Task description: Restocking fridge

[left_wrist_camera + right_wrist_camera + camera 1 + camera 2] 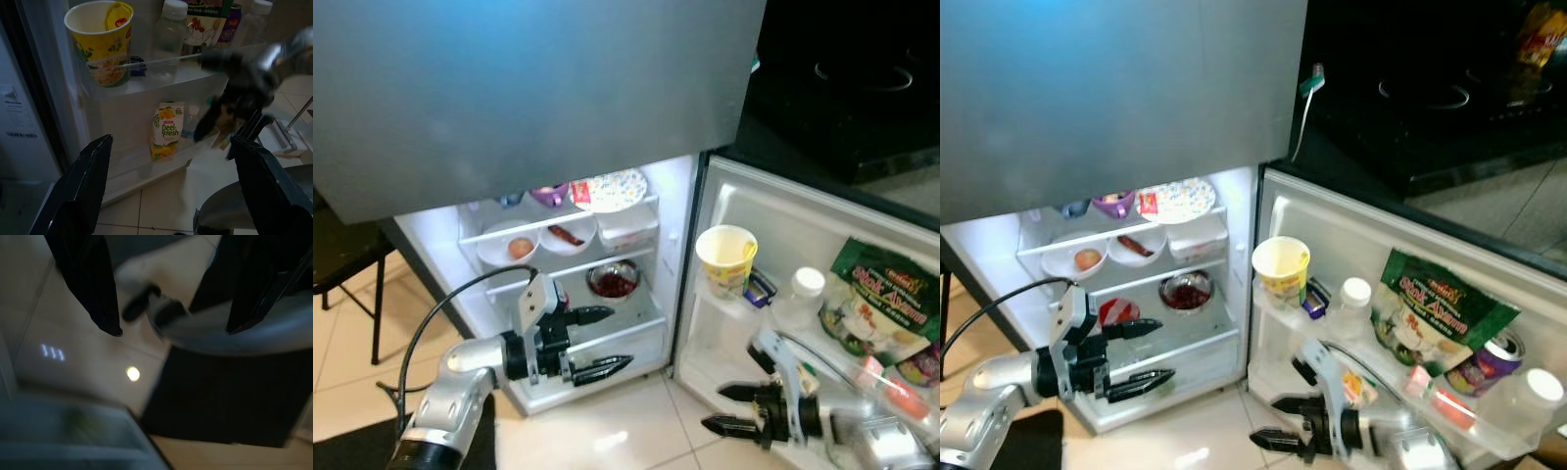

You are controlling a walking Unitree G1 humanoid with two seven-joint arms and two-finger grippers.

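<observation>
The fridge point(680, 255) stands open, its door swung to my right. Low before the lit shelves, my left gripper point(612, 340) is open and holds nothing. My right gripper point(713, 407) is open and empty too, well above the floor in front of the door's racks. The door's upper rack holds a yellow noodle cup point(725, 259), a white-capped bottle point(800, 294) and a green snack bag point(879, 299). In the left wrist view a mango juice carton point(165, 129) stands in the lower door rack, and the right arm there is blurred.
Inside are a patterned plate point(610, 189), two white bowls point(538, 240) and a steel bowl of red fruit point(614, 281). A dark chair point(352, 269) stands at the left. A black hob point(862, 78) lies on the counter behind the door. Beige floor tiles point(607, 431) run below.
</observation>
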